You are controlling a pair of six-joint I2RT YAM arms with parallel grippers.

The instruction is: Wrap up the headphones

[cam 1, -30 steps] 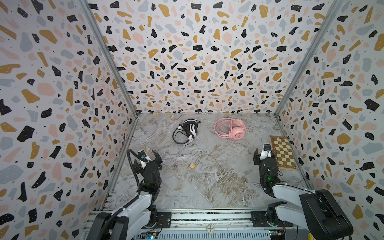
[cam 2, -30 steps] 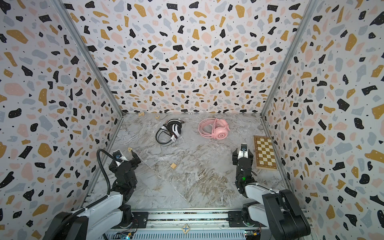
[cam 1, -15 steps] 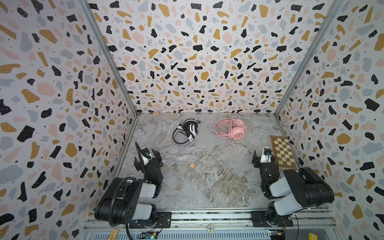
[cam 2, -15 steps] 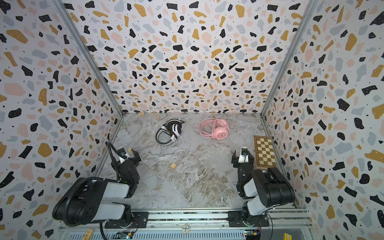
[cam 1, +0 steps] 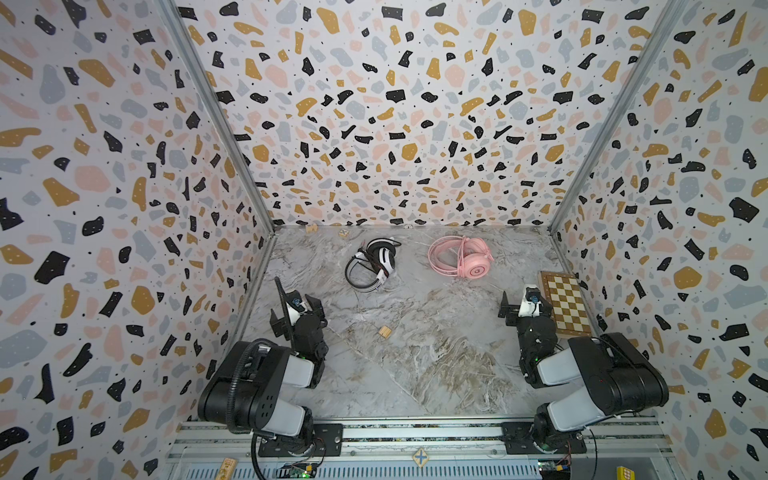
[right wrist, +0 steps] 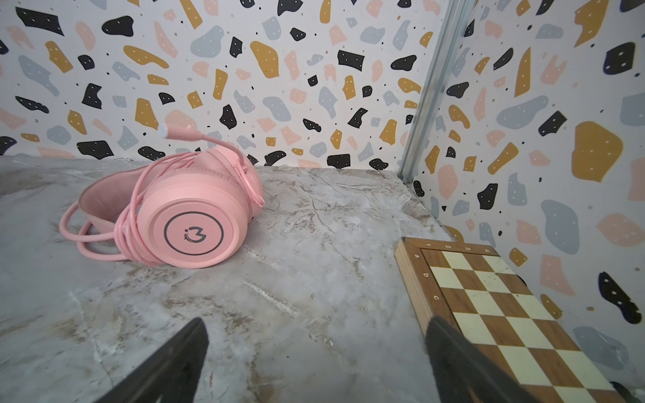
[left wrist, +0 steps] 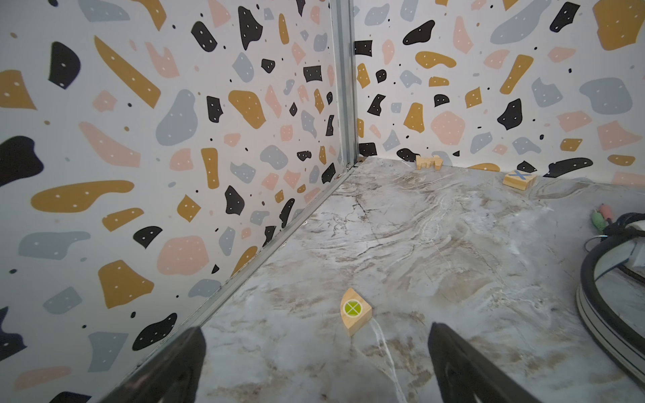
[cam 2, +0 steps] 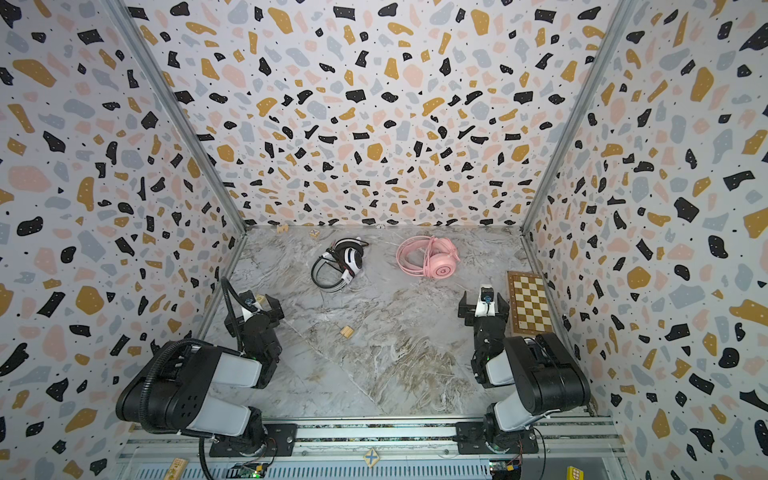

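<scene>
As the all-pink wired headset and the white, black-padded headset lie apart by the speckled back wall in both top views, the left wrist view shows the left gripper wide and empty; the right wrist view, the right gripper likewise.

Middle of the marble table open between the arms; only a small wooden block there, well apart from all else; far strip holds the white headset and pink headset, bare lane between them; castle-shaped piece and blue-cross tile near the back wall; chessboard takes the floor along the right wall, just beside the right gripper; bare marble ahead of it up to the pink headset; left gripper close to the left wall; green-cross wedge just ahead of its fingers.
</scene>
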